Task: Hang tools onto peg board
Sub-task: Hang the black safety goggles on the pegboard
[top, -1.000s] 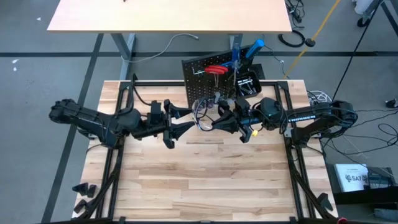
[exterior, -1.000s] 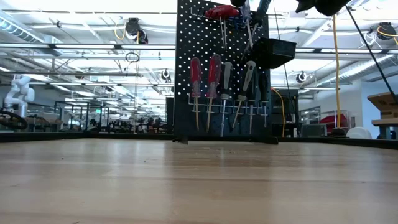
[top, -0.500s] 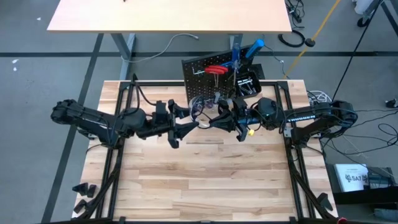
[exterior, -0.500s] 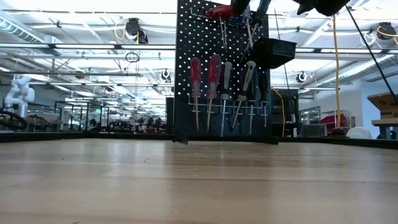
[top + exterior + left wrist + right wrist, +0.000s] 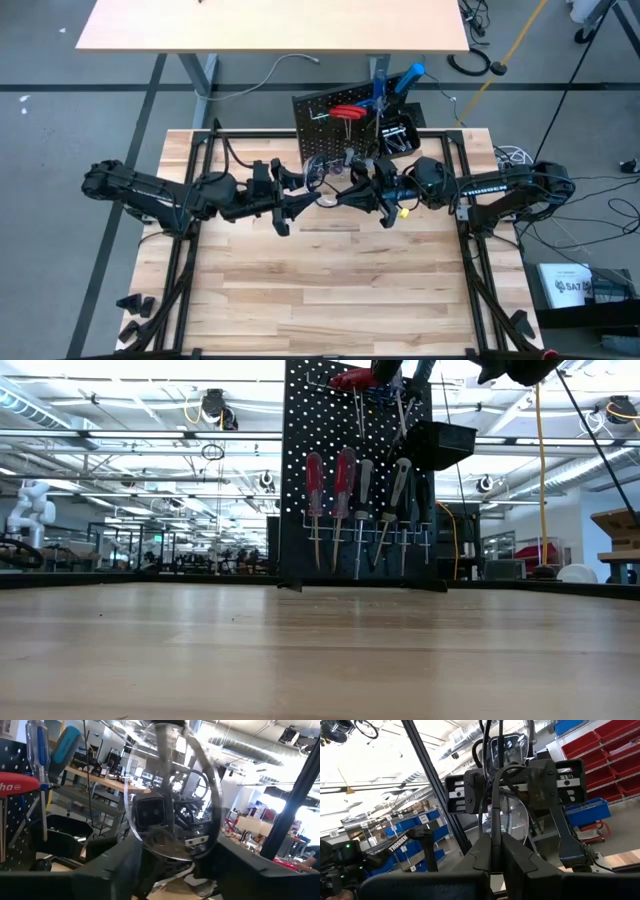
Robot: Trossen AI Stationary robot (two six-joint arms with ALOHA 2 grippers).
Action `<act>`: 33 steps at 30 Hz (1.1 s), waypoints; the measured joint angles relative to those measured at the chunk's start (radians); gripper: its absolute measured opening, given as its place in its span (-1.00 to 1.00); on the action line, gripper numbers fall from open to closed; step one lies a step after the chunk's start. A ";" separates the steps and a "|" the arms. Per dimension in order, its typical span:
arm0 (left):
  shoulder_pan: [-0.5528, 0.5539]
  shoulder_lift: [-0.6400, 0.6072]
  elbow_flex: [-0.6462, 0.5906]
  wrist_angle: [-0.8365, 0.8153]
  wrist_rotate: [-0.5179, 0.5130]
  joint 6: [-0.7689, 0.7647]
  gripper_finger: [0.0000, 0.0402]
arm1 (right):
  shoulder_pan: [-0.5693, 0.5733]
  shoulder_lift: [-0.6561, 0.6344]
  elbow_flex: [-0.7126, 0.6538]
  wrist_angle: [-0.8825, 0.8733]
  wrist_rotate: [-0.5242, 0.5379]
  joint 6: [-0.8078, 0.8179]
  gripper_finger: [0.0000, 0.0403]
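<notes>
- Grippers meet in front of the black perforated upright peg board.
- Right gripper pinches the black temple arm of clear safety glasses.
- Left gripper brackets the lens, fingers spread.

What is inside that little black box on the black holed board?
From above, the small black bin on the peg board holds a few thin silvery metal pieces. Which pieces they are is unclear, and from table level the bin's wall hides them.

both arms reach inward and meet mid-table at the far side. the left gripper has its fingers parted; the right gripper has its fingers pressed together.
</notes>
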 joint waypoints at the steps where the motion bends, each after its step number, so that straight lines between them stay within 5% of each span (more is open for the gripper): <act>1: 0.000 0.000 0.000 0.000 0.003 0.000 0.07 | 0.000 0.000 0.000 0.000 0.002 0.000 -0.94; 9: 0.000 -0.001 0.000 0.001 0.011 0.028 -0.53 | 0.000 0.000 0.000 0.001 0.021 -0.013 -0.82; 22: 0.000 -0.061 0.000 -0.100 -0.069 0.045 -0.50 | -0.037 -0.015 0.000 -0.010 0.024 0.067 -0.41; 28: 0.025 -0.124 0.000 -0.250 -0.145 0.055 -0.48 | -0.060 -0.140 0.000 -0.131 -0.002 0.020 -0.37; 33: 0.109 -0.134 0.000 -0.402 -0.089 -0.025 -0.48 | -0.059 -0.271 -0.001 -0.292 0.059 -0.035 -0.37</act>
